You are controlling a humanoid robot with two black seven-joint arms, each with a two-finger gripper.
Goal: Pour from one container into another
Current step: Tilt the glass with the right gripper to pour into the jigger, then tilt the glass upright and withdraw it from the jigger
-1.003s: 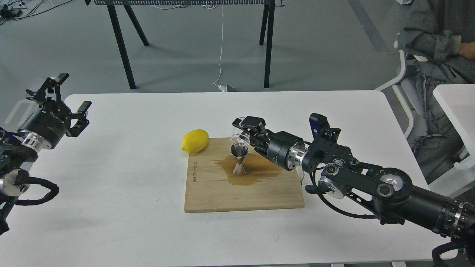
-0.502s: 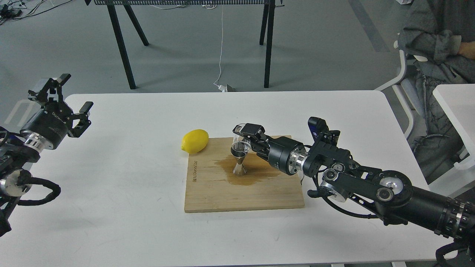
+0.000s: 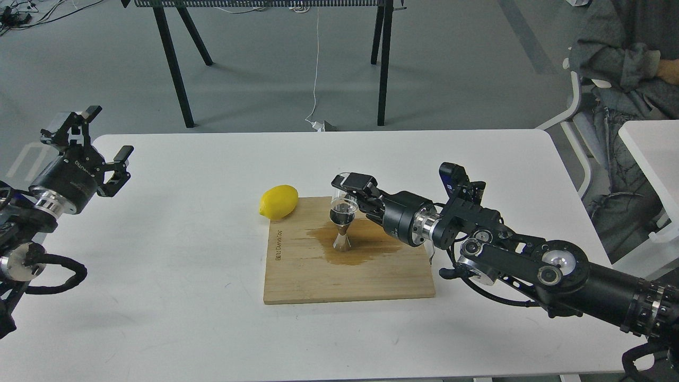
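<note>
The small clear cup hangs just over the steel jigger and the jigger's top cone shows below and through it. No liquid shows in the cup's lower part. My right gripper is shut on the cup, reaching in from the right; one finger lies over the cup's far side. The jigger stands upright on the wooden board, in the middle of a brown wet stain. Far to the left, my left gripper stands open with nothing in it, above the table's left edge.
A yellow lemon lies at the board's far left corner. The white table carries the board. Black table legs stand behind, and a seated person and a second white table are at the right.
My right wrist has turned and dipped slightly, so the cup's rim now sits a little lower over the jigger's dark top cone. The left arm has hardly moved.
</note>
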